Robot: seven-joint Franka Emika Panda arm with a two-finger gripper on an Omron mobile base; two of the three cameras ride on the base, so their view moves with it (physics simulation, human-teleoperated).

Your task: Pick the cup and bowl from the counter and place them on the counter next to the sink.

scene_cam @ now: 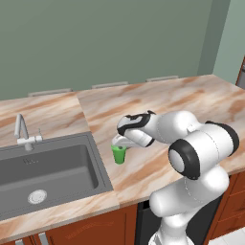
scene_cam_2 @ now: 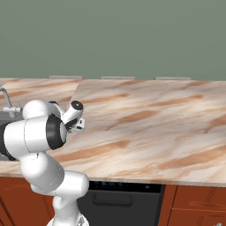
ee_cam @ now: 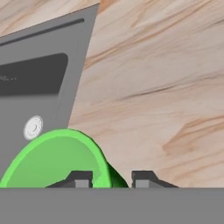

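I see the cup (scene_cam: 118, 154) standing upright on the counter (scene_cam: 191, 103) just right of the sink (scene_cam: 48, 167), directly under the gripper (scene_cam: 119, 143). In the hand view the gripper's (ee_cam: 111, 179) two tips straddle the cup's (ee_cam: 57, 159) rim wall at 6 o'clock, one inside and one outside, slightly parted, though I cannot tell whether they press it. The cup's inside looks bare green, and the sink's (ee_cam: 39, 87) drain (ee_cam: 33, 127) sits at 9 o'clock; the right base view catches the faucet (scene_cam_2: 6, 100) behind the arm.
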